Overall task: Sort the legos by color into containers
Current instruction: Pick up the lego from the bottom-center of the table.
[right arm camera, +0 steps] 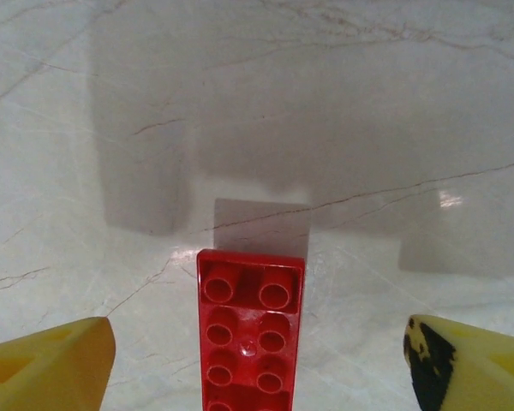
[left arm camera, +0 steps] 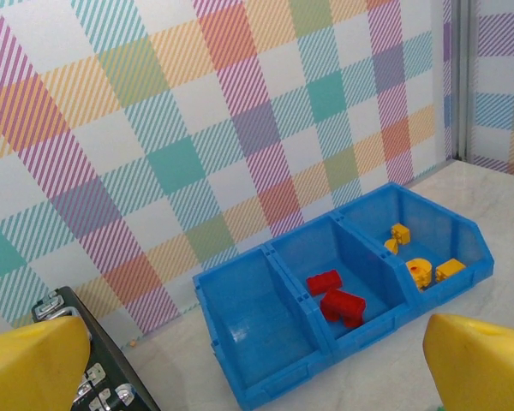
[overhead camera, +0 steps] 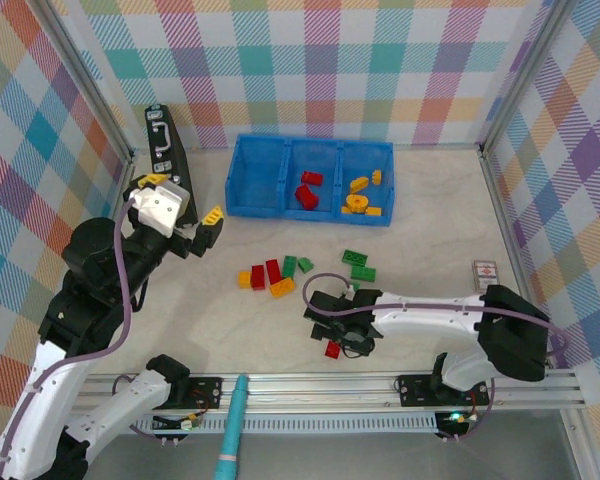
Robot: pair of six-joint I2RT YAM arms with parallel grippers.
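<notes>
The blue tray (overhead camera: 261,186) stands at the back; its left compartment is empty, the middle one holds two red bricks (overhead camera: 307,190), and the right one holds yellow-orange pieces (overhead camera: 361,196). Loose legos lie mid-table: yellow, red and orange ones (overhead camera: 265,278), and green ones (overhead camera: 359,265). My right gripper (overhead camera: 340,337) is low over the table and open. A long red brick (right arm camera: 250,330) lies flat between its yellow fingers (right arm camera: 47,368), touching neither. My left gripper (overhead camera: 184,198) hangs open and empty in front of the tray (left arm camera: 265,342), left of it.
A black case (overhead camera: 165,150) leans by the left wall. A small white card (overhead camera: 485,272) lies at the right edge. A teal pen-like tool (overhead camera: 230,440) sits on the front rail. Checked walls close in three sides.
</notes>
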